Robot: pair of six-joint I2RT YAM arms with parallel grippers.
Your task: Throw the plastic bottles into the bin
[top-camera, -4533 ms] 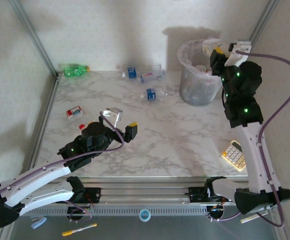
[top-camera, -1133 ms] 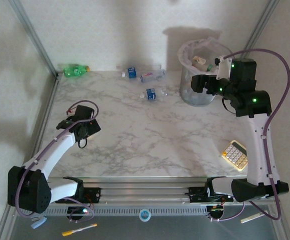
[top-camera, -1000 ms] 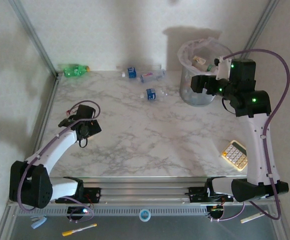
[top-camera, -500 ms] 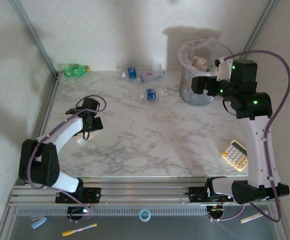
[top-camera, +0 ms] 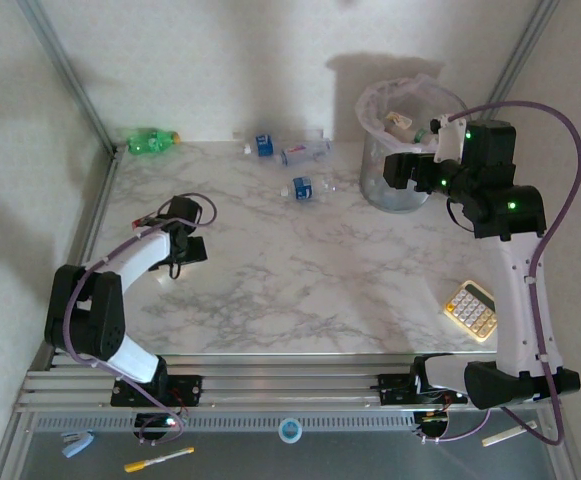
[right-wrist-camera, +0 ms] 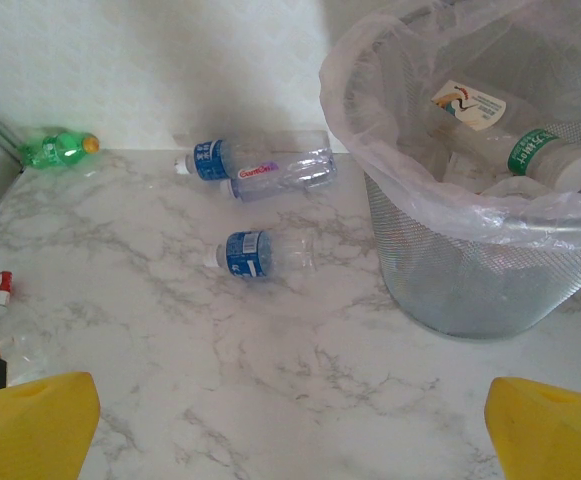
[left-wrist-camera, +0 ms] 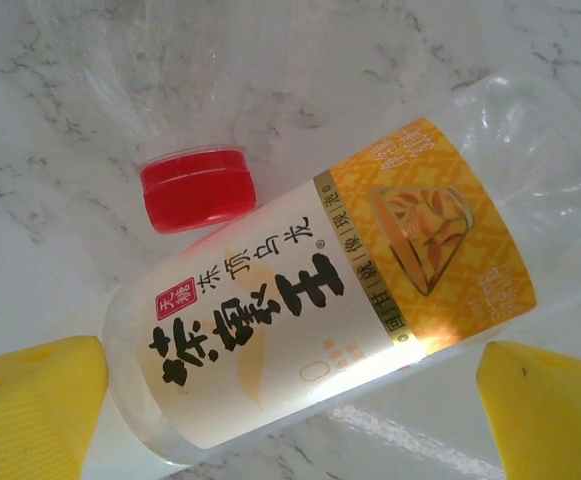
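Observation:
A clear plastic bottle with a white and orange label (left-wrist-camera: 330, 300) lies on the marble between the yellow fingers (left-wrist-camera: 30, 405) of my left gripper (left-wrist-camera: 290, 410), which is open and straddles it. A red cap (left-wrist-camera: 195, 187) of a second bottle lies just beyond. From above, the left gripper (top-camera: 182, 240) is low at the table's left side. My right gripper (top-camera: 398, 170) hangs open and empty beside the bin (top-camera: 370, 105). The bag-lined mesh bin (right-wrist-camera: 470, 290) holds several bottles. Loose on the table: a green bottle (right-wrist-camera: 60, 148), a blue-labelled one (right-wrist-camera: 210, 158), a clear one (right-wrist-camera: 285, 170) and a small blue one (right-wrist-camera: 260, 250).
A beige calculator (top-camera: 470, 308) lies at the right front of the table. A metal frame post (top-camera: 70, 75) runs along the left edge and a wall closes the back. Open marble (top-camera: 310, 270) spreads between the two arms.
My left arm has folded back and lowered its gripper over the orange-labelled bottle, the jaws narrowing slightly. The right arm has stayed still beside the bin over the last second.

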